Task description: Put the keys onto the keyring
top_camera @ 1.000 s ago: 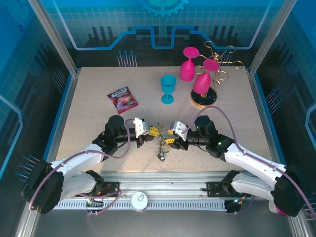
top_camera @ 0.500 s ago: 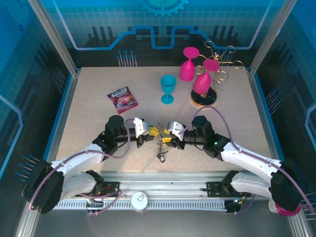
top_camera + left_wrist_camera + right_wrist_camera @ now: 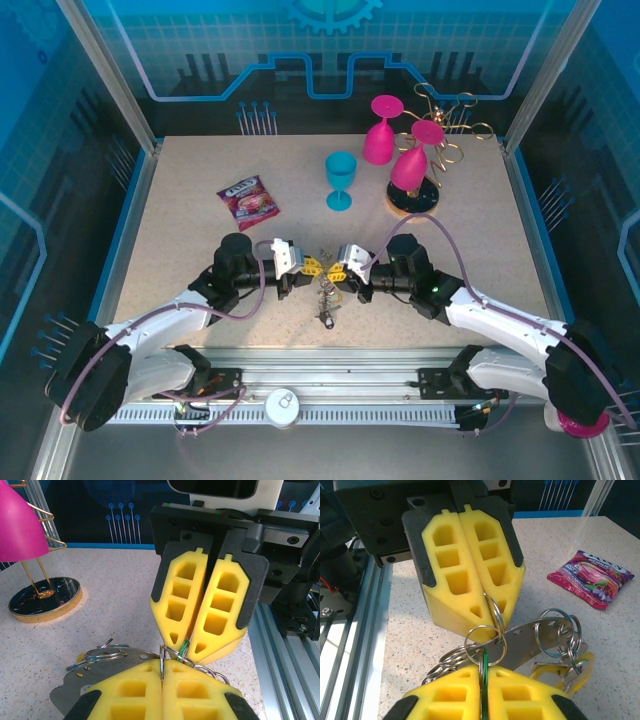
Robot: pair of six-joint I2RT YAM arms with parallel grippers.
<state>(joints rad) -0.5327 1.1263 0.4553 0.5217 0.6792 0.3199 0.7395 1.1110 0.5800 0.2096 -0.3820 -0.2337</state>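
Near the table's front edge my two grippers meet tip to tip over the keys [image 3: 327, 296]. The keyring [image 3: 540, 636] is a curved flat metal band with holes, hung with small split rings [image 3: 559, 630] and a yellow-headed key [image 3: 570, 672]. My left gripper [image 3: 308, 268] [image 3: 163, 662] is shut on one split ring that runs through the band. My right gripper [image 3: 340, 277] [image 3: 483, 667] is shut on a thin green key edge joined to another ring [image 3: 485, 642]. The band [image 3: 100, 661] also shows in the left wrist view.
A snack packet [image 3: 248, 200] [image 3: 591, 577] lies back left. A blue goblet [image 3: 340, 180] stands mid-back, and pink goblets [image 3: 412, 150] hang on a gold wire rack with a round base [image 3: 45, 599] at back right. The metal rail [image 3: 320, 365] runs in front of the grippers.
My right gripper slid left toward the left gripper and closed from half open onto the green key. The left gripper stayed put, still shut.
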